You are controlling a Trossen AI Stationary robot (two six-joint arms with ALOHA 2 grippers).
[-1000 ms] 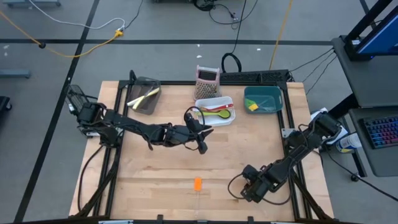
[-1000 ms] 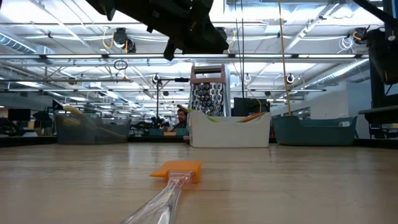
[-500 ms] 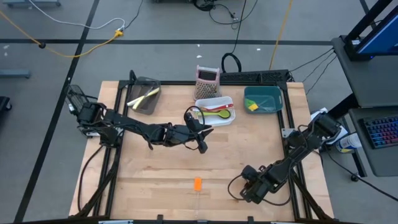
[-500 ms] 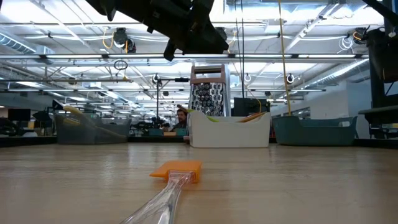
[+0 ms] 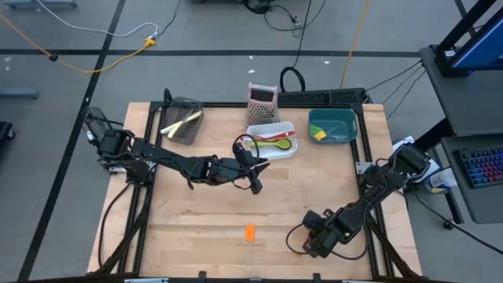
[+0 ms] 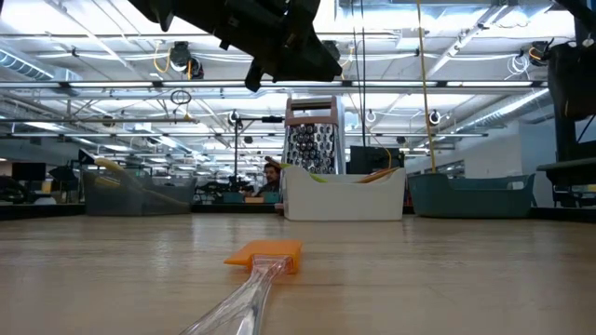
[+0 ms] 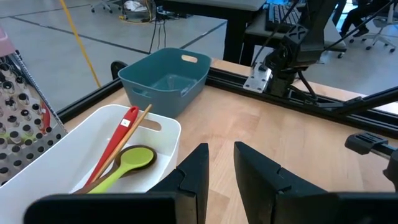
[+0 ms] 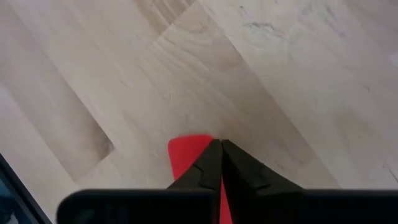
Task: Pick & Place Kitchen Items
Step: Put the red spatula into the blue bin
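Closest to me, the orange spatula (image 5: pixel 249 232) lies flat on the counter (image 5: pixel 196 228) near the front edge. Its clear handle points at me. Nothing touches it.

Off to its right, the right jaws are low over the wood. They are pressed tight together. A red thing (image 8: pixel 186 149) peeks out right behind the tips. I cannot tell if they pinch it.

Farther back, in the middle, the left jaws hang up in the air just in front of the white bin (image 5: pixel 271 149). They are spread a little, with nothing between them.

In the white bin I see a green spoon (image 7: pixel 134 160), a red spoon (image 7: pixel 118 140) and a thin wooden one (image 7: pixel 134 134).

The teal bin (image 5: pixel 332 126) sits to its right and the dark grey bin (image 5: pixel 182 122) to its left. The grater (image 5: pixel 262 98) stands behind.
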